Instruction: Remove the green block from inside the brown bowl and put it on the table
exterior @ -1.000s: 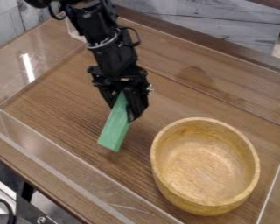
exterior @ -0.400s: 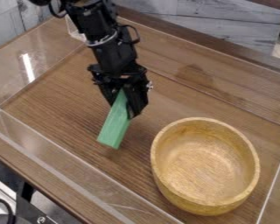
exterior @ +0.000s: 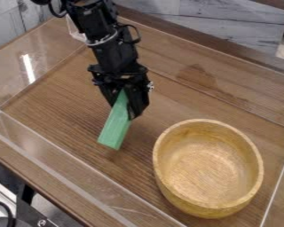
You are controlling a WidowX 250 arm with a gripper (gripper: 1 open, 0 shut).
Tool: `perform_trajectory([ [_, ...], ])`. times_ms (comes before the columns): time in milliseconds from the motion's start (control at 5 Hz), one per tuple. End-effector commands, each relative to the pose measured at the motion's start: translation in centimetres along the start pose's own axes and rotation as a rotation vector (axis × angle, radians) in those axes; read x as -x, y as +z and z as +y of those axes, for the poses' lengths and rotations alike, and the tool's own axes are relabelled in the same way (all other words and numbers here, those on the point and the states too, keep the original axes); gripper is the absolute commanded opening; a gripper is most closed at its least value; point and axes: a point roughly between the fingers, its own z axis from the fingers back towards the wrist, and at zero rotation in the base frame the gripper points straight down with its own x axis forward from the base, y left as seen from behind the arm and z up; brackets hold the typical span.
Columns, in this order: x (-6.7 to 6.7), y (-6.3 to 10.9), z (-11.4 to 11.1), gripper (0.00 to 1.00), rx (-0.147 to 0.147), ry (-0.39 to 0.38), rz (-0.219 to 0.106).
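Observation:
The green block point(exterior: 116, 128) hangs slanted from my gripper point(exterior: 128, 105), which is shut on its upper end. Its lower end sits at or just above the table point(exterior: 61, 115), left of the brown bowl point(exterior: 209, 168); I cannot tell whether it touches. The bowl lies at the lower right with nothing inside it. The black arm reaches down from the upper left.
Low clear plastic walls point(exterior: 61, 182) edge the tabletop at the front and left. A grey surface point(exterior: 227, 22) lies beyond the far edge.

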Motion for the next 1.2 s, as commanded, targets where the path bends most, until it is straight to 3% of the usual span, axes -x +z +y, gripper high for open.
perform_trajectory([
  [0,-1.07,1.22,0.30,0.00,-0.013,-0.006,-0.044],
  [1000,-1.34,1.40,0.63,0.00,0.008,-0.001,-0.033],
])
